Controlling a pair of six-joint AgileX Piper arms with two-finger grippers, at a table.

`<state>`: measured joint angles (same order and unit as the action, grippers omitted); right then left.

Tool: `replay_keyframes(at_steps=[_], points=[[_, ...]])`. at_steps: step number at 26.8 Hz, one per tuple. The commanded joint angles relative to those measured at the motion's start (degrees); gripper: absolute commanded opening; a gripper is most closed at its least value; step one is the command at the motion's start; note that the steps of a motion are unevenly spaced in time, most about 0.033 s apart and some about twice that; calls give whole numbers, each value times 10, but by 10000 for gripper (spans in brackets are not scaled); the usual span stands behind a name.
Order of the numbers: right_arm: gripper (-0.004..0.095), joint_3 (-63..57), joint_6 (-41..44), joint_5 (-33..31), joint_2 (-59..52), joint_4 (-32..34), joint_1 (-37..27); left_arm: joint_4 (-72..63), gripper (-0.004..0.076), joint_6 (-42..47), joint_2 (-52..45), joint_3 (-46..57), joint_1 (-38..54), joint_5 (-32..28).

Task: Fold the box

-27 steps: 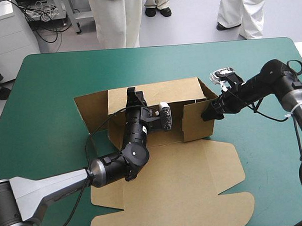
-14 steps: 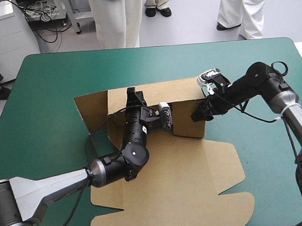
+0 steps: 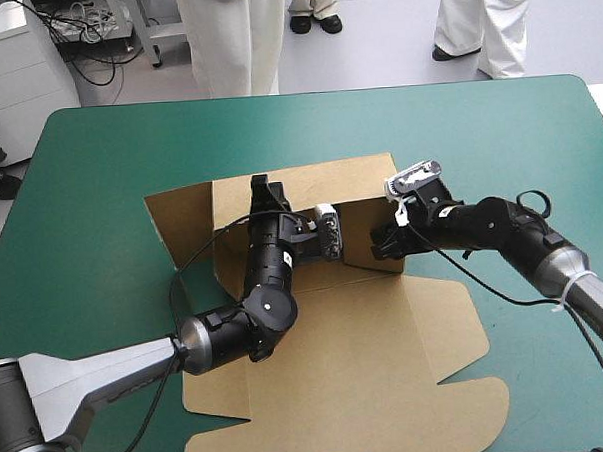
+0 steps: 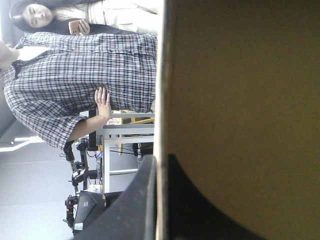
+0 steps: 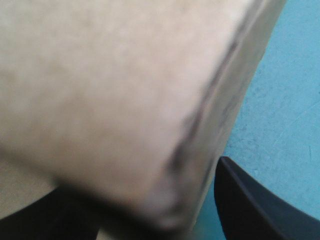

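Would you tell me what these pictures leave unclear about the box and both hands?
High view: the left arm covers the middle of the box.
Left wrist view: the wall held by the left hand hides the box's inside.
Right wrist view: the board at the right hand is blurred, creases unreadable.

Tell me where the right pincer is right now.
In the high view, the right pincer is just right of the table's centre, at the raised right-hand wall of the box. The left pincer is on the back wall to its left.

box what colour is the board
The box is plain brown board, clearest in the high view.
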<state>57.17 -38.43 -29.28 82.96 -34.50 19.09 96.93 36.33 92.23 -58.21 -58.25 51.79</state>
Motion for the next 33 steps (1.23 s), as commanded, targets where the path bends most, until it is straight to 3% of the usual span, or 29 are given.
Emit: replay_keyframes(at_steps=[1, 2, 6, 8, 9, 20, 22, 27, 29, 33], points=[[549, 3, 13, 76, -20, -16, 16, 58, -32, 6, -26, -13, -5, 13], [500, 3, 18, 90, -20, -16, 19, 58, -32, 6, -26, -13, -5, 14], [128, 3, 4, 105, -20, -16, 22, 58, -32, 6, -26, -13, -5, 14], [0, 3, 1, 110, -20, -16, 22, 58, -32, 6, -26, -13, -5, 14], [-19, 3, 1, 112, -20, -16, 22, 58, -32, 6, -26, -13, -5, 14], [-22, 3, 2, 136, -20, -17, 22, 58, 2, 6, -26, -13, -5, 5], [-22, 3, 2, 136, -20, -17, 22, 58, 79, 6, -26, -13, -5, -2], [-22, 3, 2, 144, -20, -17, 22, 58, 405, 15, -26, -13, -5, -8], [-22, 3, 2, 151, -20, -17, 22, 58, 490, 28, -26, -13, -5, -3], [-22, 3, 2, 173, -19, -17, 22, 58, 515, 28, -26, -13, -8, 12]])
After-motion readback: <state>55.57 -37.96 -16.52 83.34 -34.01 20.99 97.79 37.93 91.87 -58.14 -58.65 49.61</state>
